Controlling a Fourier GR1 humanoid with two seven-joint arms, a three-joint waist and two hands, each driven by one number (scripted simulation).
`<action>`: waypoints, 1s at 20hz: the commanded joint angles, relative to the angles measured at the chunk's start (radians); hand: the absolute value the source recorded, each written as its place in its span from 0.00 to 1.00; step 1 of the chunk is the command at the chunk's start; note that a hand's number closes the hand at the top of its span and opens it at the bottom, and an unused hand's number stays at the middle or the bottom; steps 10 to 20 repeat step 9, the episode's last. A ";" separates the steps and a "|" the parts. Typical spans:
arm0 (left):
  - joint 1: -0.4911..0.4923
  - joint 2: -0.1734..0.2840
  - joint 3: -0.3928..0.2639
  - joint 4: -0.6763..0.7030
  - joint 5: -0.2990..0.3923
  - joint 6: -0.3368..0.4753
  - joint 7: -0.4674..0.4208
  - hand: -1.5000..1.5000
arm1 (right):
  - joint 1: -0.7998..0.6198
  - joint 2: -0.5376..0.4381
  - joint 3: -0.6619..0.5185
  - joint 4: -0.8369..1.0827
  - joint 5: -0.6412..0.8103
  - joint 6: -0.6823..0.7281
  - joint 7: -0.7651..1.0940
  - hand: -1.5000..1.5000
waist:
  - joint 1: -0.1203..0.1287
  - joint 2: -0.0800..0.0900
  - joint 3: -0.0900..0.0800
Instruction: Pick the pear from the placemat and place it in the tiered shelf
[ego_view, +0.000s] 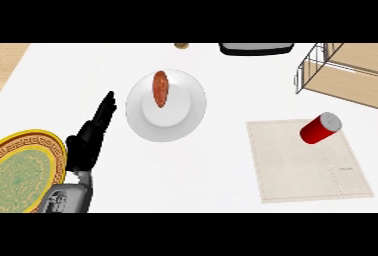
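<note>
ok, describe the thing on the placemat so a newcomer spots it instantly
Start at the beige placemat on the right side of the white counter, below the wire tiered shelf. Near the mat's upper right corner stands a red can with a silver top, upright. It is the only thing on the mat; the other red item sits on the white plate.

Tiered shelf (339, 70) cut by right edge (patterned plate (26, 170) by left).

Red can (320, 128), beige placemat (306, 162), white plate (166, 105), gold-green patterned plate (26, 170), black robot hand (92, 135)
</note>
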 joint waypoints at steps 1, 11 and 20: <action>0.016 0.011 0.001 -0.008 -0.006 -0.003 0.002 0.50 | 0.185 -0.041 -0.141 -0.133 -0.092 0.187 0.056 0.00 | -0.019 -0.004 0.001; 0.007 0.003 0.010 0.016 -0.005 0.008 -0.018 0.50 | 0.473 0.006 -0.527 -0.317 -0.306 0.517 -0.001 0.00 | -0.021 -0.001 0.001; 0.007 0.003 0.010 0.016 -0.005 0.008 -0.018 0.50 | 0.473 0.006 -0.527 -0.317 -0.306 0.517 -0.001 0.00 | -0.021 -0.001 0.001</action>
